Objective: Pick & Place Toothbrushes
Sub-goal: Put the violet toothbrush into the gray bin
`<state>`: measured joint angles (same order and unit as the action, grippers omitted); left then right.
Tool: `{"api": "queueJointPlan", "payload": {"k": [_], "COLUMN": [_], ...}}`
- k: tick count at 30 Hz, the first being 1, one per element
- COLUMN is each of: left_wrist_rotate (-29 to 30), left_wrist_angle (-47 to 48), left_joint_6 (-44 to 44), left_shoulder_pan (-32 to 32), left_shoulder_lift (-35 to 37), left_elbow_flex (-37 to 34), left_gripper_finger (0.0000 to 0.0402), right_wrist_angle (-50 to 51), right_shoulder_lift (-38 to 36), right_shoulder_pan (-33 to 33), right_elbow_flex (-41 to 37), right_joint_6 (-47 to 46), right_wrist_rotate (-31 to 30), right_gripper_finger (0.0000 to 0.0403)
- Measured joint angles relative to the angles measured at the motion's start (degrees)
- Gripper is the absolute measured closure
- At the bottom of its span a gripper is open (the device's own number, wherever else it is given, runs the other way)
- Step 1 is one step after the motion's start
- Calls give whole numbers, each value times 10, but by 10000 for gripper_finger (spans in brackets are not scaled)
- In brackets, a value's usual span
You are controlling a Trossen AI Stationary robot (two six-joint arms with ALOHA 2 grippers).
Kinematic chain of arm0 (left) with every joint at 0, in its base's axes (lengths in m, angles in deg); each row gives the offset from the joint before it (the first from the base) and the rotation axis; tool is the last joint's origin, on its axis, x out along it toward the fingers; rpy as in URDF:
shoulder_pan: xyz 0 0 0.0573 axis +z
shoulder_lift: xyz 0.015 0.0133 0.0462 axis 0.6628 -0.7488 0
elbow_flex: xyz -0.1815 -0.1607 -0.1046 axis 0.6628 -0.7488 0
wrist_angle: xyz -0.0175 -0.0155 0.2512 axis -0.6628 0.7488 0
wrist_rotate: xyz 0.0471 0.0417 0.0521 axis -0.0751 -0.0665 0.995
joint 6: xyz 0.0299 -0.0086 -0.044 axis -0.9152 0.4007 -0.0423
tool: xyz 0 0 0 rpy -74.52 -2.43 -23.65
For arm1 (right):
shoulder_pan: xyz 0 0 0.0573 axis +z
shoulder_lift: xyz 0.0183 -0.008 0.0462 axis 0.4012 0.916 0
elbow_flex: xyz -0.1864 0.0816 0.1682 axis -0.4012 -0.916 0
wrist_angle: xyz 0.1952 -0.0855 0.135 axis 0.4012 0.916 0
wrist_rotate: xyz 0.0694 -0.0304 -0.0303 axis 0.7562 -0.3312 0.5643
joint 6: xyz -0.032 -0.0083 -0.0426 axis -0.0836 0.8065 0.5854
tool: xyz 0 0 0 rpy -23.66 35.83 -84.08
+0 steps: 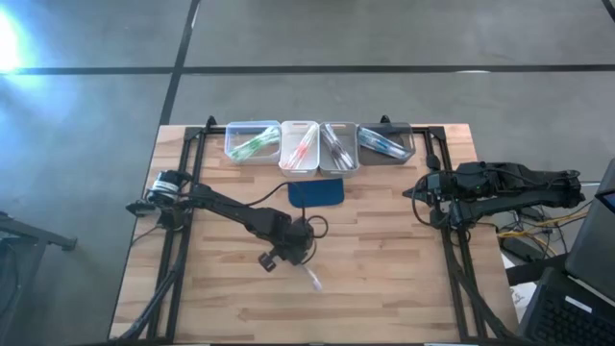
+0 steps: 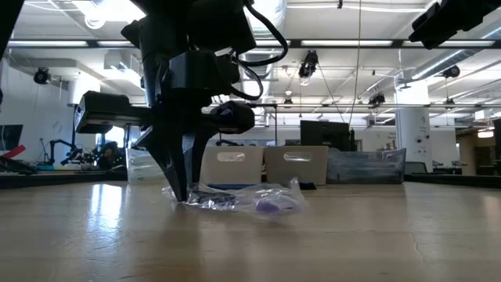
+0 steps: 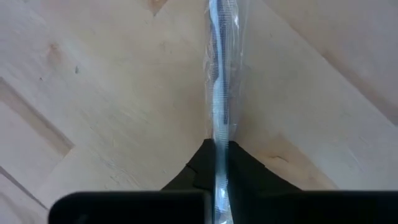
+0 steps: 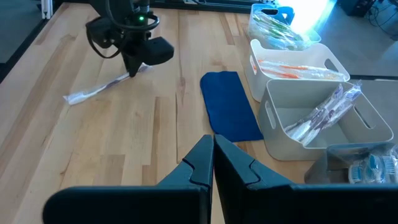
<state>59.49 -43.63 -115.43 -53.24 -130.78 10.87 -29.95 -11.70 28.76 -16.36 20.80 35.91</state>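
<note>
One toothbrush [image 1: 311, 280], in a clear wrapper, lies on the wooden table near its middle. My left gripper [image 1: 299, 263] stands over the toothbrush's far end, pointing steeply down and shut on it. The low view shows the wrapped toothbrush [image 2: 235, 200] flat on the table beside the fingers [image 2: 182, 188]. Four bins along the far edge hold more toothbrushes: green [image 1: 253, 144], orange-red [image 1: 300, 147], greyish [image 1: 337, 146] and blue [image 1: 385, 144]. My right gripper [image 4: 213, 155] is shut on nothing and held high at the table's right side. My left gripper pinches the wrapped toothbrush near its far end [image 3: 219, 134] between its two fingers [image 3: 249, 171]. They come from above, pointing steeply down. The toothbrush runs out ahead of them [image 3: 221, 37] and lies flat on the table [image 4: 99, 89].
A dark blue pad [image 1: 316, 193] lies on the table in front of the bins, between them and the left gripper. A black frame rail runs along each side of the table [image 1: 178, 240], [image 1: 459, 259]. Bare wood lies on the near half.
</note>
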Motion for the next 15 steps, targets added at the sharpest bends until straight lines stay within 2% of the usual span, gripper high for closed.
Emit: {"api": "queueJointPlan", "payload": {"k": [5,15], "left_wrist_rotate": [0,25], "left_wrist_angle": [-1,-12], "left_joint_6": [63,261], "left_shoulder_pan": [0,0], "left_shoulder_lift": [0,0], "left_elbow_flex": [0,6], "left_gripper_finger": [382,382], "right_wrist_angle": [0,0], "right_shoulder_lift": [0,0], "right_shoulder_pan": [0,0], "right_elbow_flex": [0,0], "right_joint_6": [0,0], "right_wrist_rotate": [0,0], "right_gripper_finger": [394,394]}}
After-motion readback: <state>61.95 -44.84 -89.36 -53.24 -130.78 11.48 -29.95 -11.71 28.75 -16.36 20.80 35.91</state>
